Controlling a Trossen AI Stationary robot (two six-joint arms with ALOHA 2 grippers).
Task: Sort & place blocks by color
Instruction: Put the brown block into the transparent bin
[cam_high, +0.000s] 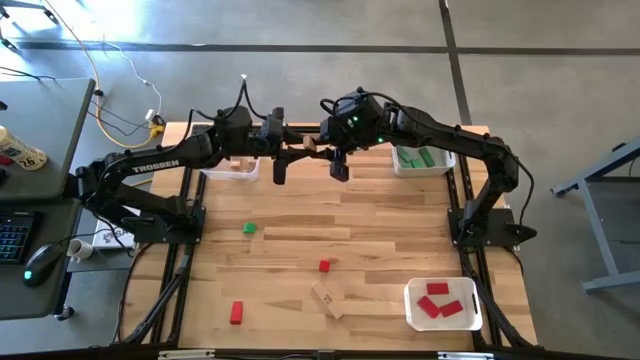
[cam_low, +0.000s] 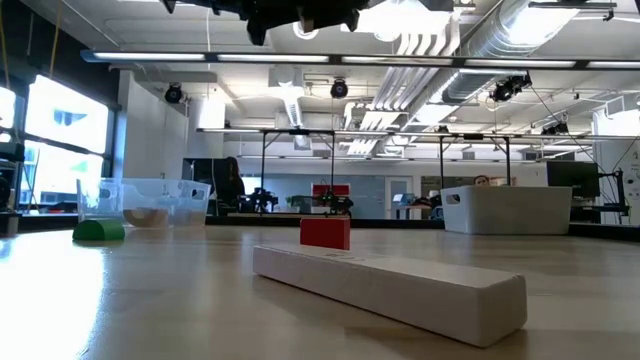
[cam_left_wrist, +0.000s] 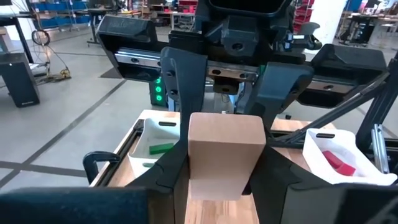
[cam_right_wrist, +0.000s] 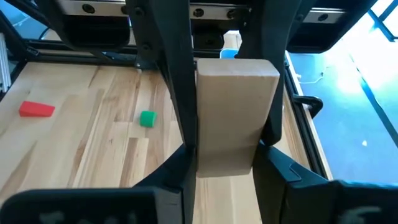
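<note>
Two arms meet in mid-air above the far middle of the desk, tool to tool. The right tool pinches a tan block between its fingers. The left tool has its fingers on both sides of the same block, at its other end; firm contact on that side cannot be confirmed.

Four loose blocks lie on the desk. A green cube sits left of centre. A red cube sits near the centre. A red bar lies near the front left. A tan bar lies just in front of the red cube.

A bin at far left holds tan wood. A bin at far right holds green blocks. A bin at front right holds red blocks.
</note>
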